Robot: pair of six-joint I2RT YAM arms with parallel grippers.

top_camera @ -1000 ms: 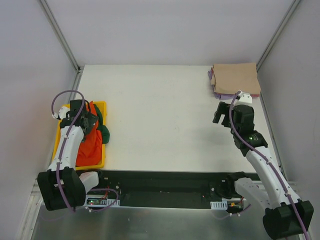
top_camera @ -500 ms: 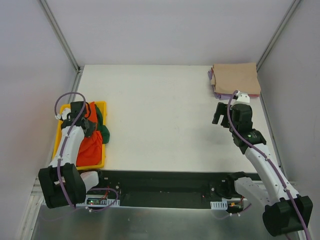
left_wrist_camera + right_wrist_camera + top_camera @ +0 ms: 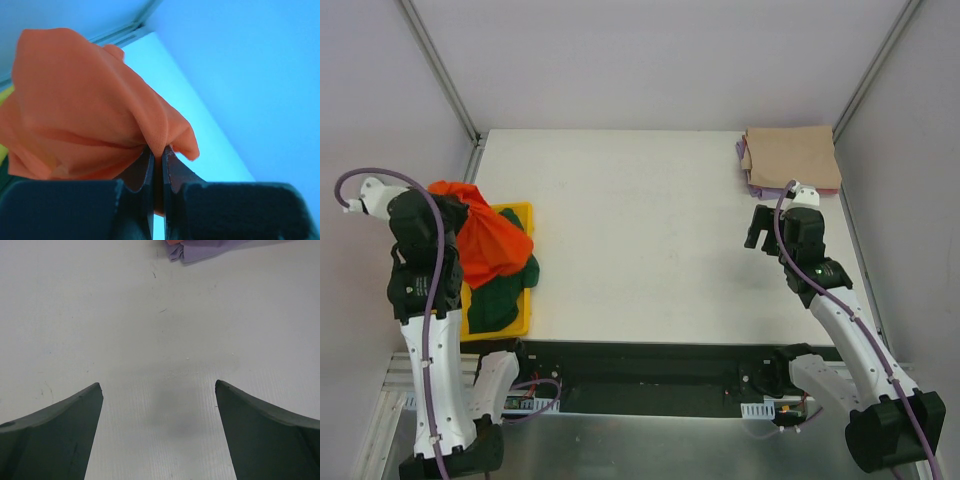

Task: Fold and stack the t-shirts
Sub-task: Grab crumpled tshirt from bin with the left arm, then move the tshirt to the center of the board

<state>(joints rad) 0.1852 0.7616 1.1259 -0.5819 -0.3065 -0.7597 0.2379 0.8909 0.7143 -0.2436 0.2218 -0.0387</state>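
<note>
My left gripper is shut on a fold of the bright orange-red t-shirt. It holds the shirt up above the far left end of the yellow tray, and the cloth hangs bunched over it. A dark green t-shirt lies crumpled in the tray. At the far right corner a folded tan t-shirt rests on a pale purple t-shirt. My right gripper hovers open over bare table, just in front of that stack.
The white table spreads between the tray and the stack. Grey walls with metal frame rails close in the left, right and back. A black base strip runs along the near edge between the arm bases.
My left gripper has shut on the orange-red shirt in the tray and lifted it up and to the left, uncovering the green shirt. The right arm has hardly moved.
</note>
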